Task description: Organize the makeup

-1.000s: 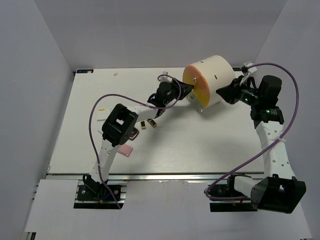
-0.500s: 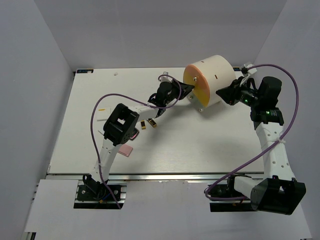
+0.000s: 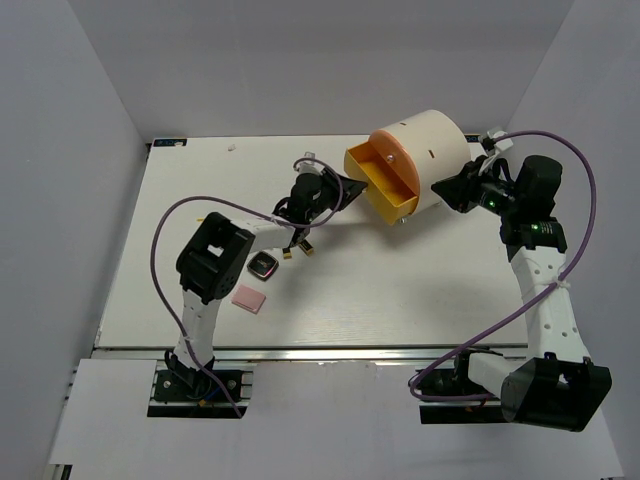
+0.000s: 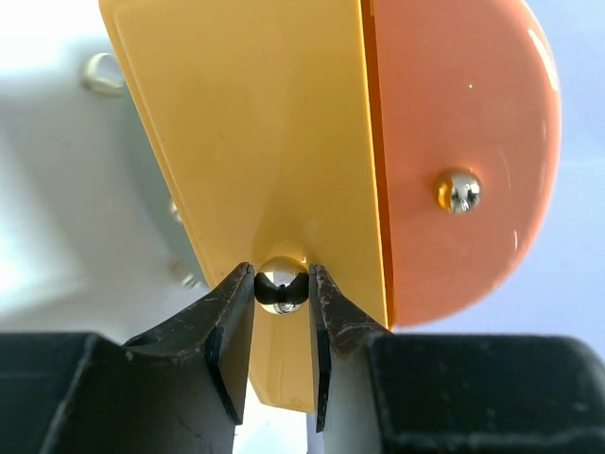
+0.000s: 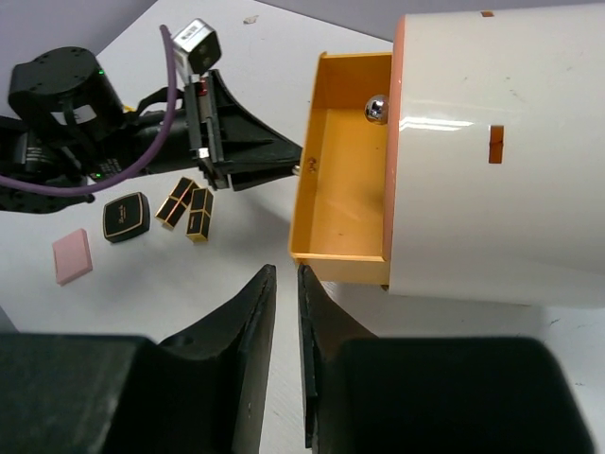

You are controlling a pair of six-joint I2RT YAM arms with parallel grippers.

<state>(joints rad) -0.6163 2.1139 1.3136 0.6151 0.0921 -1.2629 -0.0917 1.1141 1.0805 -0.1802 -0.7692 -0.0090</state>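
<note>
The makeup lies left of centre on the table: two black-and-gold lipstick tubes [image 3: 287, 250] [image 3: 306, 247], a square black compact [image 3: 263, 265] and a flat pink square [image 3: 248, 298]. The right wrist view shows them too: tubes [image 5: 177, 202] [image 5: 199, 213], compact [image 5: 126, 217], pink square [image 5: 73, 256]. My left gripper [image 3: 347, 186] is shut on the silver knob [image 4: 281, 287] of the yellow drawer [image 3: 380, 180]. That drawer stands pulled out of the cream cylinder [image 3: 435, 150] and its inside [image 5: 345, 189] holds nothing. My right gripper [image 3: 442, 188] sits against the cylinder's right side, jaws nearly together and holding nothing [image 5: 286, 274].
The orange drawer front [image 4: 454, 142] with its own knob [image 4: 458, 191] is closed beside the yellow one. The cylinder lies on its side at the back right of the white table [image 3: 400, 290]. Grey walls enclose the table on three sides.
My left gripper closed on the yellow drawer's knob and drew the drawer out to the left. The left arm shifted, uncovering the compact. The right arm stayed put.
</note>
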